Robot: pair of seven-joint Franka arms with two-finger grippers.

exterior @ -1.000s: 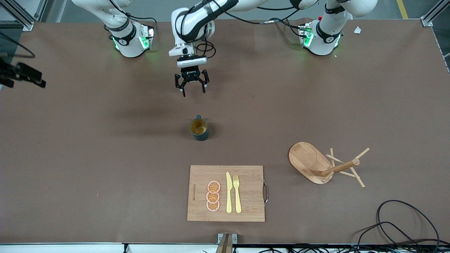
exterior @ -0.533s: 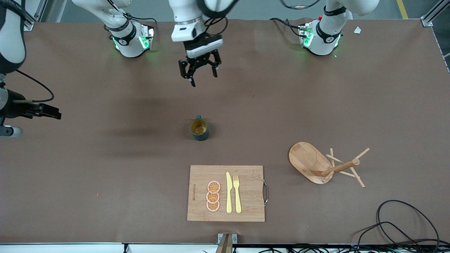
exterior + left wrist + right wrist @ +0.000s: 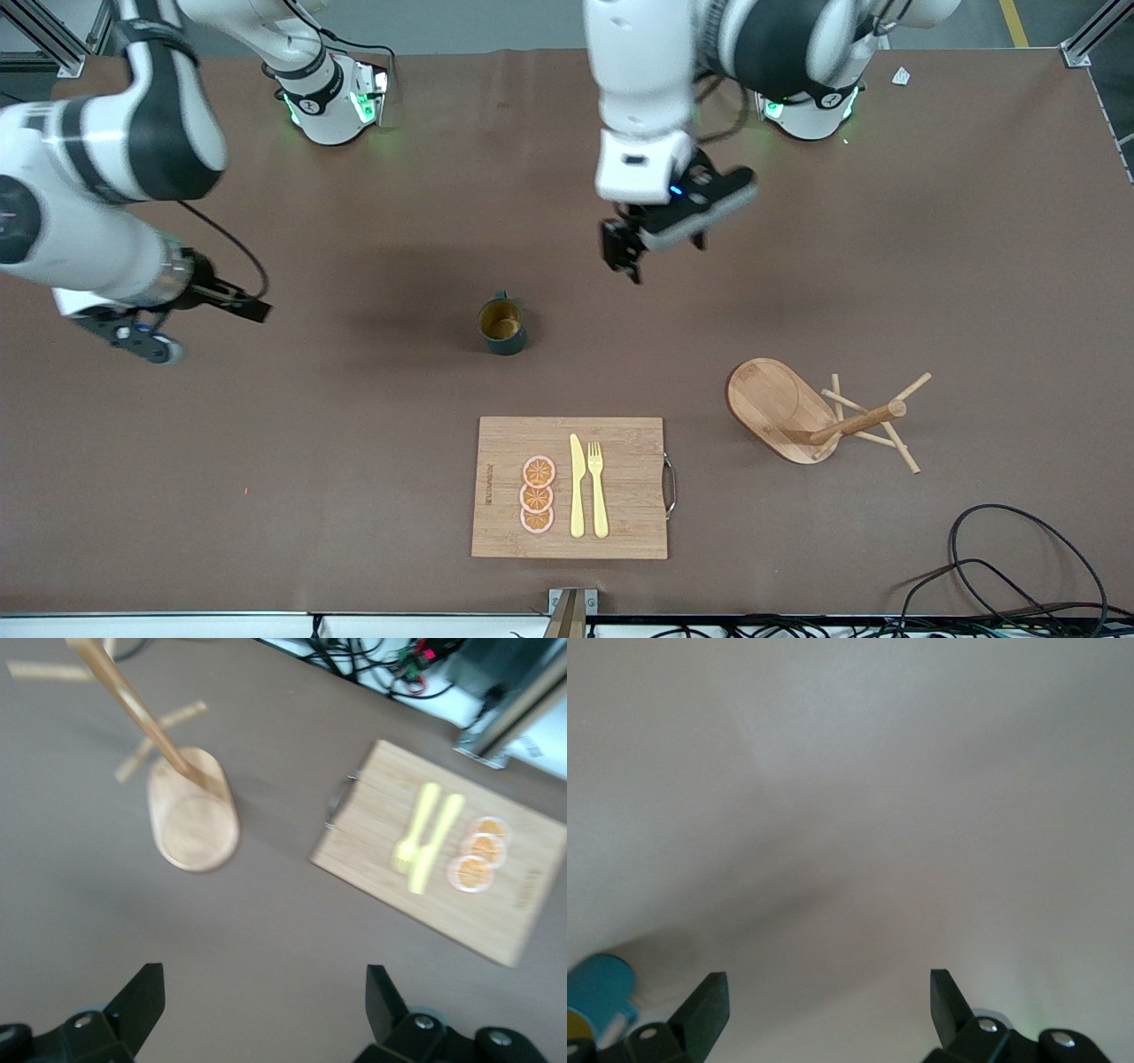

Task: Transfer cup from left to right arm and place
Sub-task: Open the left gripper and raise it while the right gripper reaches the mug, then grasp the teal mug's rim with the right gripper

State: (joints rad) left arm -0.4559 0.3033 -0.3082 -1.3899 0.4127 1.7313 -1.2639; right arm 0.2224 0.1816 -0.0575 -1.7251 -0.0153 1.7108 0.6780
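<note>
- Found the cup (image 3: 502,326) standing upright near the middle of the bench, yellow inside showing, with nothing touching it.
- Saw the left pincer (image 3: 263,997) up in the air with its two fingers spread wide apart and nothing between them.
- Placed that pincer over bare bench, near the cup but not above it, a bit toward the edge where the arms stand.
- Saw the right pincer (image 3: 824,997) up in the air too, fingers wide apart and empty.
- Placed it over bare bench toward the right arm's end, well apart from the cup.
- Spotted a wooden board (image 3: 620,443) close to the middle of the edge by the front camera, with a yellow knife (image 3: 577,486), a yellow fork (image 3: 598,489) and orange slices (image 3: 538,494) on it.
- Spotted a wooden peg stand (image 3: 780,412) toward the left arm's end.
- Judged the job as hardly begun: no pick-up, no handing over, no putting down yet.
- Reckoned all of it was left: grab the cup with the right pincer, pass it to the left pincer, then set it down.
</note>
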